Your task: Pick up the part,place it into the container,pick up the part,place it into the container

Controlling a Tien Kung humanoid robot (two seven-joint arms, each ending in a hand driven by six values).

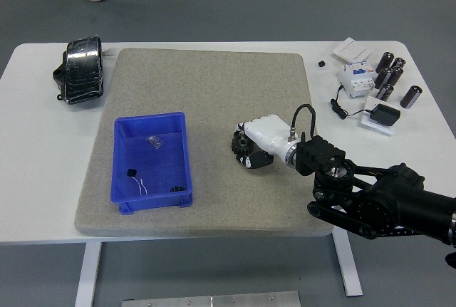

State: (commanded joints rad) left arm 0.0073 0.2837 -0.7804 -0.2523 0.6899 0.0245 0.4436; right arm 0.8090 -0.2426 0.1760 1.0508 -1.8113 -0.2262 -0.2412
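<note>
Black gear part (245, 149) sitting on the grey mat (206, 93), right of the blue container (152, 159) and well apart from it, a few small bits already inside the bin. Wrapped black bundle (80, 69) off at the far left. Right hand (260, 139) curled over the gear, white fingers (251, 124) closed around it. Cylinders and a breaker (355, 77) clustered far right.

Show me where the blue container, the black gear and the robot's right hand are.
blue container (180, 152): head view, on its right wall.
black gear (239, 144): head view, on its toothed edge left of the hand.
right hand (265, 134): head view, on the white back of the hand.
</note>
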